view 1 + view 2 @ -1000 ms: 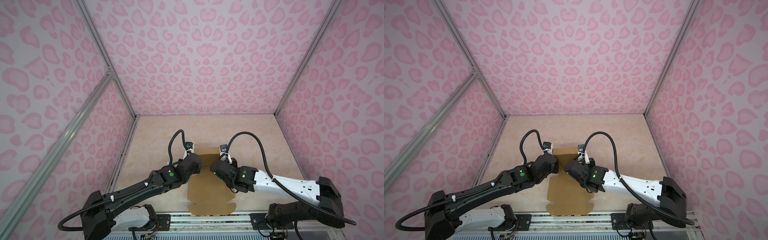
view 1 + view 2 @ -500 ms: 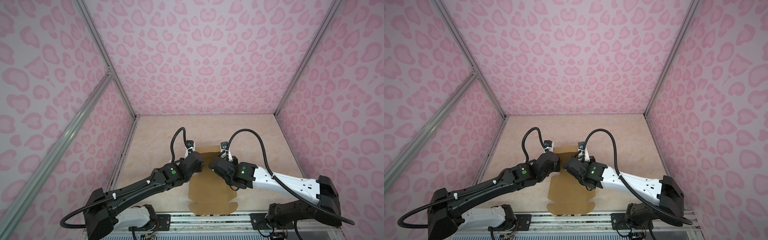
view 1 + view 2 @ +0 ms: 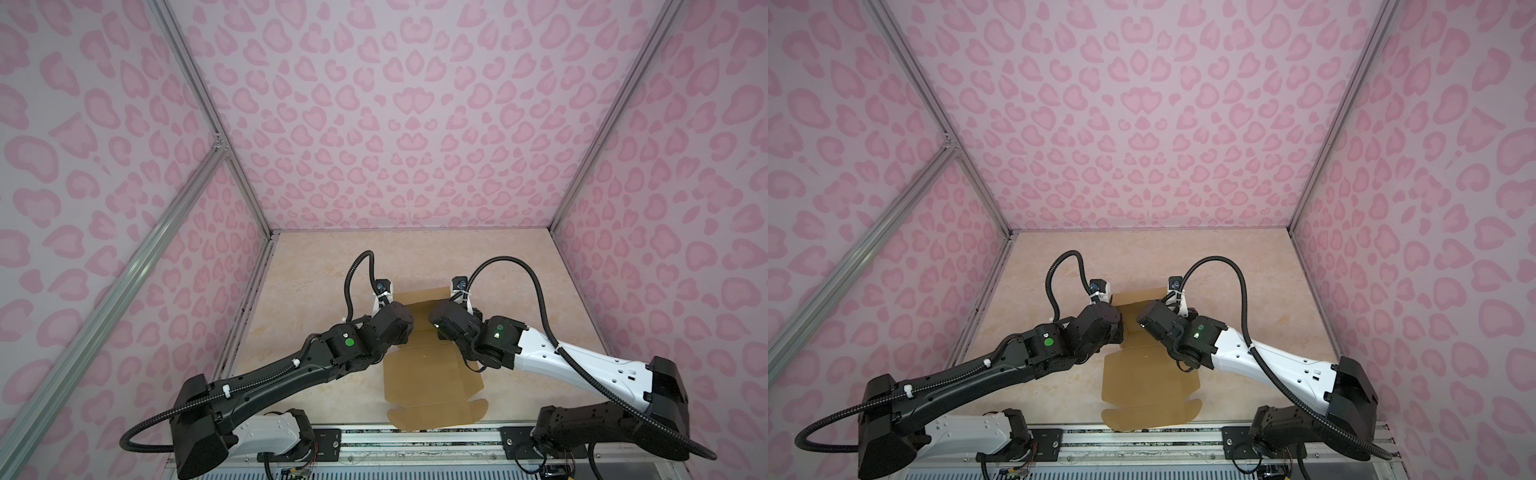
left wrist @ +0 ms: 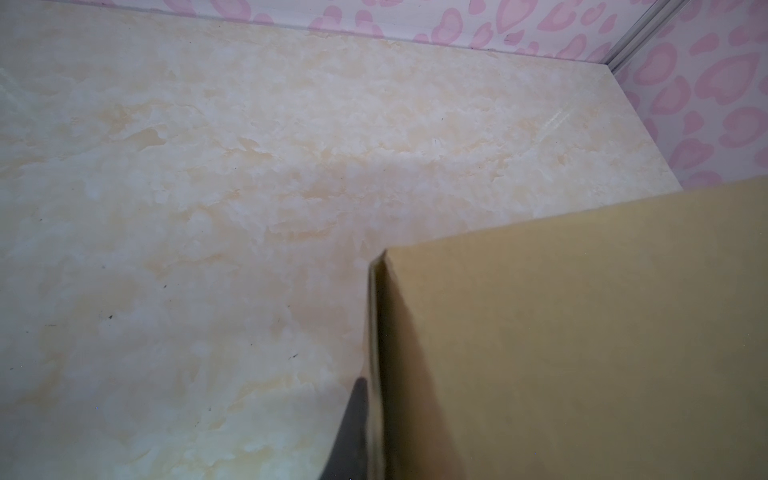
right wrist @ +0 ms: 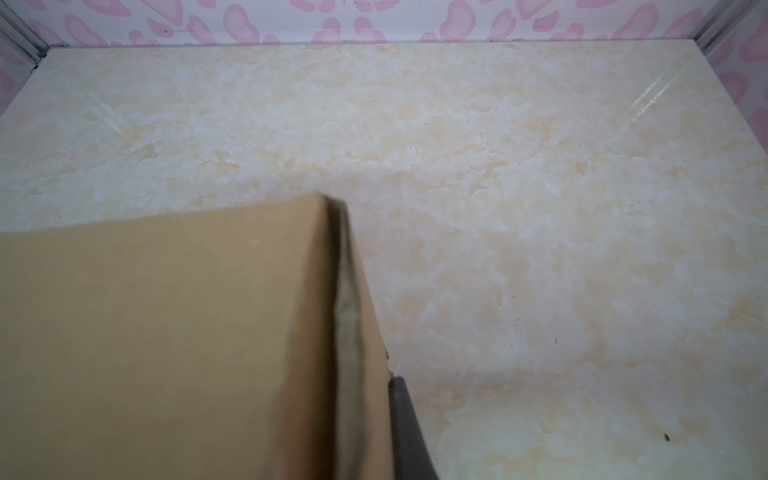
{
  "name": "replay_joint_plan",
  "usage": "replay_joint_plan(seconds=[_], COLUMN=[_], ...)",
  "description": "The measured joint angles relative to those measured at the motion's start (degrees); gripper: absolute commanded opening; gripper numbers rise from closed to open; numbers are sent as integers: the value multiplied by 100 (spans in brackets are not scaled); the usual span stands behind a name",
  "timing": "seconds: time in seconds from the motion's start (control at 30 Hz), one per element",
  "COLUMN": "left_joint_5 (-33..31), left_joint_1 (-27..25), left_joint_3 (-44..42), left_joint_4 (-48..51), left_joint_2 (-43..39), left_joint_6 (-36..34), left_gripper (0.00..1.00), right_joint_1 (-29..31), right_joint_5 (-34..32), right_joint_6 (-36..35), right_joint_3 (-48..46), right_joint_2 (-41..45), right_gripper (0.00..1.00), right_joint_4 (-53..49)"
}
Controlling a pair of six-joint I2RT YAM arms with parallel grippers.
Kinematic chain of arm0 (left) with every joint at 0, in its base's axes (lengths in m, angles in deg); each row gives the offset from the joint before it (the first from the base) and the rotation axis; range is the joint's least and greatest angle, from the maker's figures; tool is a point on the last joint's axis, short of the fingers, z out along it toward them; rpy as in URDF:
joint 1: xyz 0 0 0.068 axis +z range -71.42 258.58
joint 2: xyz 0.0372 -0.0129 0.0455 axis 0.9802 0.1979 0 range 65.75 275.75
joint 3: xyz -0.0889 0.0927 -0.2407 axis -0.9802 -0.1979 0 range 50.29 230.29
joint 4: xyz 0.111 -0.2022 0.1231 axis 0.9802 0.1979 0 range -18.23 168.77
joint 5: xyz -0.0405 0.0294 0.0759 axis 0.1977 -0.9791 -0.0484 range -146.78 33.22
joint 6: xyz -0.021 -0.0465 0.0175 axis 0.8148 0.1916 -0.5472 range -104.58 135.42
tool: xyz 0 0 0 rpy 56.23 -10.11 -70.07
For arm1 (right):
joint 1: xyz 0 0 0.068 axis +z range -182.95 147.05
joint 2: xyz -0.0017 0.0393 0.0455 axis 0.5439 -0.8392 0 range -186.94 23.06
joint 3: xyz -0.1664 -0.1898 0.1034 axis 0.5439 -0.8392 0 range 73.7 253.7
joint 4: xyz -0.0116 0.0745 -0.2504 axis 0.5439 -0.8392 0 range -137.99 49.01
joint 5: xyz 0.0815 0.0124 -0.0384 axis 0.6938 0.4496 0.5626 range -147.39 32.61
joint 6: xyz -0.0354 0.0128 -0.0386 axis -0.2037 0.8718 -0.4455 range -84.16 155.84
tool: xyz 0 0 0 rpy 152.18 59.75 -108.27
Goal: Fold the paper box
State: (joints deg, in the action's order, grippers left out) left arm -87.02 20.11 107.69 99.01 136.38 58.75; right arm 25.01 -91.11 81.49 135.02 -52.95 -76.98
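Brown kraft cardboard fills part of both my wrist views. My left end effector and right end effector are each pressed together on a raised side wall of the paper box. Only one dark finger shows beside each wall, so I judge the pinch from how the edge runs into the jaws.

The box sits mid-bench between my arms. Its far end is lifted at my wrists, and its near flap lies flat against the metal rail.

Risks, as I judge them:
- Each hold is close to the wall's edge, so a small tug could slide the thin sheet out.
- If my arms pull unevenly, the fold may skew off its crease, or a slit may tear.
- The bench looks smooth and glossy, so the flat part could skate instead of hinging.
- My wrists are close together above the box and could knock each other.

The cardboard is matte and stiff, and the wall looks doubled over at the edge. The sheet is die-cut and creased across, with rounded tabs on the near flap. The bench has a cream marbled pattern with a faint sheen.
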Motion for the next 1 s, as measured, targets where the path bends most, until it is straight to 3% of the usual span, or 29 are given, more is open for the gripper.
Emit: replay_joint_plan(seconds=[0.4, 1.0], left_joint_5=[-81, -35], left_joint_1=[-46, -72], left_joint_3=[90, 92], left_joint_4=[138, 92], left_joint_2=[70, 70], left_joint_6=[116, 157], left_gripper=[3, 3], right_joint_1=[7, -92], right_joint_5=[-142, -444], right_joint_6=[81, 796], right_joint_3=[313, 774], right_joint_2=[-326, -776], right_gripper=[0, 0], right_joint_4=[-321, -984])
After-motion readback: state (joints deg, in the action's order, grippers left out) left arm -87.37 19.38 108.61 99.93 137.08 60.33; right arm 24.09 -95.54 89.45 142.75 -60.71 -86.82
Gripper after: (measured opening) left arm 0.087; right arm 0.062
